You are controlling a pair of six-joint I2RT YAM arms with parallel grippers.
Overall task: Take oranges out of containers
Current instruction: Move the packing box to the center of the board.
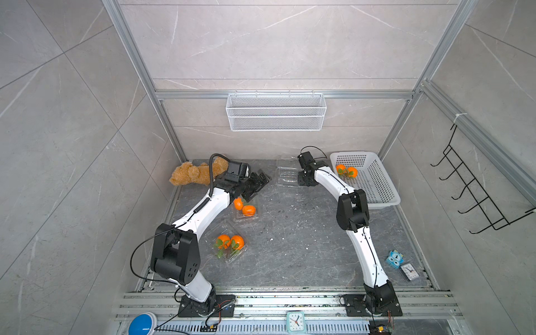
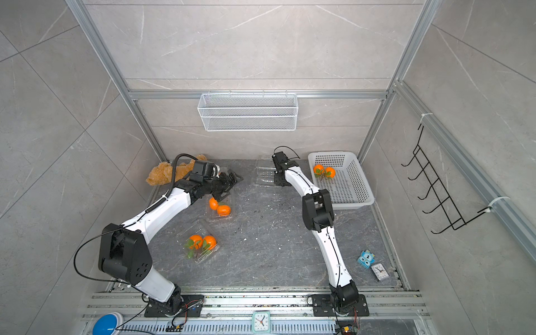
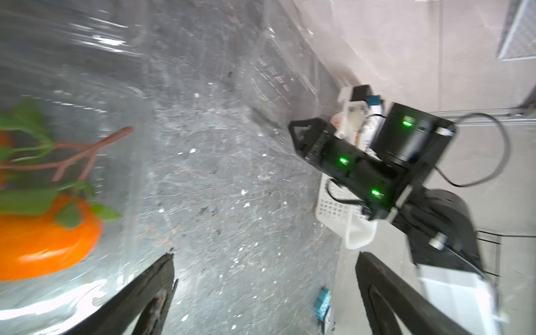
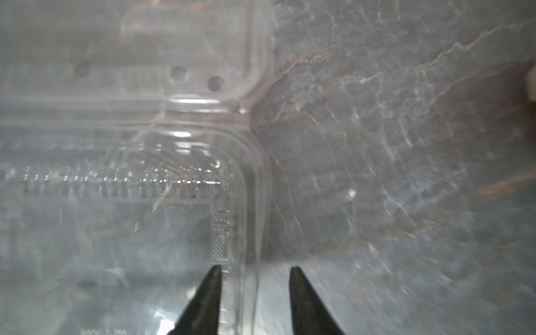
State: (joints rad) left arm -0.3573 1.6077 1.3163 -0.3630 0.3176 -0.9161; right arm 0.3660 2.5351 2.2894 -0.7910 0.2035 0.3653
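The left claw stands wide open over the grey marbled tabletop, its two dark fingers spread far apart. Just beside one finger, a blurred clear container holds an orange with green leaves and a brown stem. Farther off lies a second clear container; the right arm reaches to its edge, with a white perforated basket behind it

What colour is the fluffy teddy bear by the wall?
The teddy bear is golden tan, best seen in a top view.
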